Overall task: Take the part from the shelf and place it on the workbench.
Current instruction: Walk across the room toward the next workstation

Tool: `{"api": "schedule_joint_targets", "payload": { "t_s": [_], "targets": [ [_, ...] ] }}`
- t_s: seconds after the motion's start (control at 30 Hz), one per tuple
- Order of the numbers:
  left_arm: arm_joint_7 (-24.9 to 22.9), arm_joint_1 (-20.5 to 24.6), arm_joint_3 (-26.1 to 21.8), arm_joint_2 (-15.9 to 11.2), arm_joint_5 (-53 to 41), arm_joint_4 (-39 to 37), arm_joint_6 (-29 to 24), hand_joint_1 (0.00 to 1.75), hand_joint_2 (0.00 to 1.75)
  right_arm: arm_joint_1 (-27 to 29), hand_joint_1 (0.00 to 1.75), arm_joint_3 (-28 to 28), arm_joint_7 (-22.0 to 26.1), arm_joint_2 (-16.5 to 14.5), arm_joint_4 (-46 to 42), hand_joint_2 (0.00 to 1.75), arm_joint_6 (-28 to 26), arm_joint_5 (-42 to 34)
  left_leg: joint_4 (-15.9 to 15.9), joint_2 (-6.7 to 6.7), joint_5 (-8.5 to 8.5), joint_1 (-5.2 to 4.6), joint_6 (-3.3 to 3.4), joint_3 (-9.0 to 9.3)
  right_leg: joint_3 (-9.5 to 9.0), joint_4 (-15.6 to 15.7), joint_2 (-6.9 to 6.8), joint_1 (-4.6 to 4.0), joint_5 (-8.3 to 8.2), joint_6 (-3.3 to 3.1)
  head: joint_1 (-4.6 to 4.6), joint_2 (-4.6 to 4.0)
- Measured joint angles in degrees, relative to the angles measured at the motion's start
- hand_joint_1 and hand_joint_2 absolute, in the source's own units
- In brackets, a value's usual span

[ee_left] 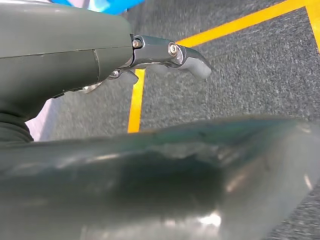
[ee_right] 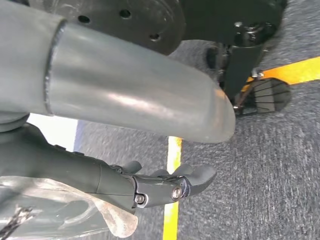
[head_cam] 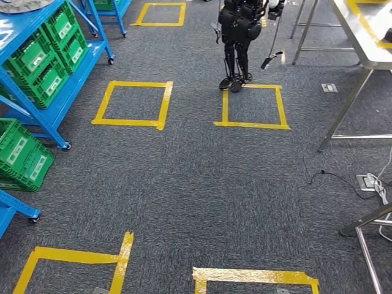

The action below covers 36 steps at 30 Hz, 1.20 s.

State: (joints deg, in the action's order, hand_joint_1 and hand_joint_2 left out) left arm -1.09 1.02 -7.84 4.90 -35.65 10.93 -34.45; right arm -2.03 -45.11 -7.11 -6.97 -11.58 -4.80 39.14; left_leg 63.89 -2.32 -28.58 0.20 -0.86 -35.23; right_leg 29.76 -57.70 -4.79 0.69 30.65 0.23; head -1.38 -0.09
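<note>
Carpet (ee_right: 264,175) backdrop; tubular part (ee_right: 132,95) parallels fingers (ee_right: 188,182).

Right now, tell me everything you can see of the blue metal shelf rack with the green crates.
The blue metal shelf rack stands at the left of the head view on grey carpet, rolling on small castors. Its painted frame has slanted tiers; the lower one carries a row of green plastic crates with white labels. More green crates sit lower down. Neither hand touches it.
</note>
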Motion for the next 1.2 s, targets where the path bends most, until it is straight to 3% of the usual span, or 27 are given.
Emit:
{"api": "schedule_joint_targets", "payload": {
  "t_s": [0.07, 0.1, 0.17, 0.23, 0.3, 0.37, 0.4, 0.43, 0.5, 0.53, 0.6, 0.67, 0.73, 0.8, 0.87, 0.9, 0.93, 0.97, 1.03, 1.1, 1.17, 1.2],
  "targets": [
    [0.4, 0.2, -0.3, 0.4, 0.1, 0.0, 0.2, 0.0, 0.0, 0.0, 0.0, 0.4, -0.7, 0.2, 0.0, 0.0, 0.1, 0.8, -4.6, -2.04, 1.14, -0.54, 0.65, 2.22, -0.45, 0.0, -1.27, -0.25, 0.47, 0.68, -0.03, 0.0],
    [0.5, 0.2, -0.4, 0.5, -0.1, 0.0, 0.4, 0.0, 0.0, 0.0, 0.0, 0.5, -0.8, 0.3, 0.0, 0.0, 0.1, 0.9, -5.0, -2.14, 0.88, -0.83, 0.98, 2.3, -0.65, 0.1, -1.91, -0.33, 0.62, 1.03, -0.01, 0.0],
    [0.4, 0.0, -0.4, 1.0, -0.4, 0.0, 1.1, 0.0, 0.0, -0.2, 0.0, 0.9, -0.5, 0.3, 0.0, 0.0, 0.3, 1.3, -5.4, -0.76, 1.04, -0.77, 1.69, 2.37, -1.15, 0.2, -2.63, -0.2, 0.96, 1.7, -0.02, 0.0],
    [0.2, 0.0, -0.4, 1.3, -0.8, 0.0, 1.6, 0.0, 0.0, -0.4, 0.0, 1.2, 0.0, 0.5, 0.0, 0.0, 0.6, 1.6, -5.9, 0.59, 1.32, -0.44, 2.46, 2.68, -0.29, -2.2, -0.21, 0.01, 2.76, 2.18, -0.28, 0.0],
    [0.2, 0.2, -0.4, 1.7, -0.9, 0.0, 1.9, 0.0, 0.0, -0.4, 0.0, 1.4, 0.4, 0.7, 0.0, 0.0, 0.8, 1.8, -6.0, 2.03, 1.44, -0.28, 2.92, 2.7, 3.23, -9.2, 3.31, 0.11, 6.19, 2.32, -0.65, 0.0],
    [0.4, 0.3, -0.4, 2.2, -0.8, 0.0, 2.0, 0.0, 0.0, -0.2, 0.0, 1.6, 0.5, 0.8, 0.0, 0.0, 1.0, 2.0, -6.0, 3.65, 1.44, -0.34, 3.01, 2.71, 7.12, -16.0, 4.48, 0.05, 8.07, 2.29, -0.77, 0.0],
    [0.6, 0.2, -0.4, 2.4, -0.6, 0.0, 2.0, 0.0, 0.0, -0.1, 0.0, 1.6, 0.6, 0.9, 0.0, 0.0, 1.1, 2.0, -6.0, 4.5, 1.43, -0.37, 3.02, 2.77, 7.97, -16.7, 4.66, 0.01, 7.34, 2.2, -0.79, 0.0],
    [0.9, 0.3, -0.5, 2.6, -0.3, 0.0, 2.0, 0.0, 0.0, 0.0, 0.0, 1.7, 0.6, 1.0, 0.0, 0.0, 1.4, 2.1, -5.9, 5.38, 1.4, -0.38, 2.99, 2.85, 7.64, -14.9, 4.87, -0.01, 5.38, 2.09, -0.79, 0.0],
    [1.6, 0.4, -0.6, 2.8, 0.2, 0.0, 1.9, 0.0, 0.0, -0.1, 0.0, 1.8, 0.7, 1.3, 0.0, 0.0, 2.1, 2.0, -5.8, 7.01, 1.28, -0.37, 2.8, 2.93, 4.87, -7.1, 6.89, 0.13, 0.65, 1.83, -0.8, 0.0],
    [2.0, 0.5, -0.7, 2.9, 0.5, 0.0, 1.8, 0.0, 0.0, -0.1, 0.0, 1.9, 0.7, 1.4, 0.0, 0.0, 2.4, 2.0, -5.6, 7.74, 1.17, -0.4, 2.62, 2.82, 3.39, -3.6, 8.22, 0.29, -0.73, 1.72, -0.78, 0.0],
    [3.0, 0.7, -0.9, 3.1, 0.9, 0.0, 1.7, 0.0, 0.0, -0.2, 0.0, 1.9, 0.7, 1.5, 0.0, 0.0, 2.7, 1.9, -5.4, 8.94, 1.19, -0.35, 2.07, 2.39, 2.04, -0.9, 9.74, 0.36, -1.09, 1.42, -0.73, 0.0],
    [3.9, 0.7, -1.5, 3.2, 1.5, 0.0, 1.5, 0.0, 0.0, -0.3, 0.0, 1.9, 0.9, 1.5, 0.0, 0.0, 2.9, 1.9, -5.4, 9.92, 1.35, -0.14, 1.43, 2.04, 1.7, -0.5, 8.6, 0.32, -1.24, 0.87, -0.72, 0.0],
    [4.5, 0.8, -2.2, 3.2, 2.3, 0.0, 1.5, 0.0, 0.0, -0.4, 0.0, 1.9, 1.1, 1.5, 0.0, 0.0, 3.0, 2.0, -3.6, 7.96, 0.09, -0.25, 0.84, 1.23, 1.38, -0.1, 7.13, 0.42, -1.4, 0.21, -0.41, 0.0],
    [4.7, 1.2, -2.7, 3.3, 2.7, 0.0, 1.8, 0.0, 0.0, -0.3, 0.0, 1.9, 1.2, 1.6, 0.0, 0.0, 3.0, 2.1, 2.2, 4.53, -3.14, -0.34, 0.37, -1.35, 1.11, 0.1, 5.45, 0.35, -1.32, -0.24, -0.04, 0.0],
    [4.7, 1.6, -3.2, 3.3, 3.0, 0.0, 2.2, 0.0, 0.0, -0.3, 0.0, 1.9, 1.2, 1.6, 0.0, 0.0, 3.0, 2.2, 8.8, 3.24, -5.59, -0.13, 0.05, -4.44, 0.95, 0.0, 3.61, 0.21, -1.09, -0.46, 0.01, 0.0],
    [4.7, 1.6, -3.3, 3.3, 3.2, 0.0, 2.3, 0.0, 0.0, -0.3, 0.0, 1.9, 1.3, 1.6, 0.0, 0.0, 3.1, 2.3, 9.9, 3.05, -5.43, -0.05, -0.03, -4.98, 0.84, 0.0, 2.77, 0.18, -0.96, -0.49, 0.02, 0.0],
    [4.7, 1.6, -3.5, 3.3, 3.5, 0.0, 2.3, 0.0, 0.0, -0.3, 0.0, 2.0, 1.6, 1.6, 0.0, 0.0, 3.1, 2.5, 9.2, 2.84, -4.3, 0.02, -0.04, -4.58, 0.67, 0.0, 1.93, 0.17, -0.81, -0.48, 0.02, 0.0],
    [4.7, 1.5, -3.8, 3.3, 3.9, 0.0, 2.4, 0.0, 0.0, -0.4, 0.0, 2.2, 1.9, 1.6, 0.0, 0.0, 3.1, 2.7, 6.3, 2.48, -2.37, 0.04, 0.07, -3.14, 0.44, 0.0, 1.22, 0.17, -0.64, -0.42, 0.03, 0.0],
    [4.6, 1.4, -4.6, 3.3, 4.8, 0.0, 2.7, 0.0, 0.0, -0.4, 0.0, 2.5, 2.8, 1.5, 0.0, 0.0, 3.3, 3.0, -1.3, 0.13, 0.81, -0.38, 0.64, 0.59, -0.06, 0.0, -0.06, 0.02, -0.21, -0.08, 0.04, 0.0],
    [4.3, 1.5, -5.5, 3.4, 5.7, 0.0, 3.1, 0.0, 0.0, -0.5, 0.0, 2.8, 3.5, 1.5, 0.0, 0.0, 3.7, 3.2, -5.1, -1.7, 1.41, -0.94, 1.31, 2.31, -0.35, 0.0, -1.29, -0.24, 0.17, 0.51, 0.01, 0.0],
    [3.6, 1.3, -6.2, 3.5, 6.3, 0.0, 3.5, 0.0, 0.0, -0.6, 0.0, 3.0, 3.9, 1.5, 0.0, 0.0, 4.0, 3.6, -5.5, -0.92, 1.27, -1.06, 1.85, 2.32, -0.78, 0.2, -2.46, -0.35, 0.41, 1.14, -0.02, 0.0],
    [3.2, 1.1, -6.5, 3.5, 6.5, 0.0, 3.7, 0.0, 0.0, -0.7, 0.0, 3.1, 3.9, 1.5, 0.0, 0.0, 4.1, 3.8, -5.8, -0.28, 1.37, -0.95, 2.11, 2.44, -0.9, 0.1, -2.0, -0.27, 0.72, 1.45, -0.08, 0.0]
  ]
}}
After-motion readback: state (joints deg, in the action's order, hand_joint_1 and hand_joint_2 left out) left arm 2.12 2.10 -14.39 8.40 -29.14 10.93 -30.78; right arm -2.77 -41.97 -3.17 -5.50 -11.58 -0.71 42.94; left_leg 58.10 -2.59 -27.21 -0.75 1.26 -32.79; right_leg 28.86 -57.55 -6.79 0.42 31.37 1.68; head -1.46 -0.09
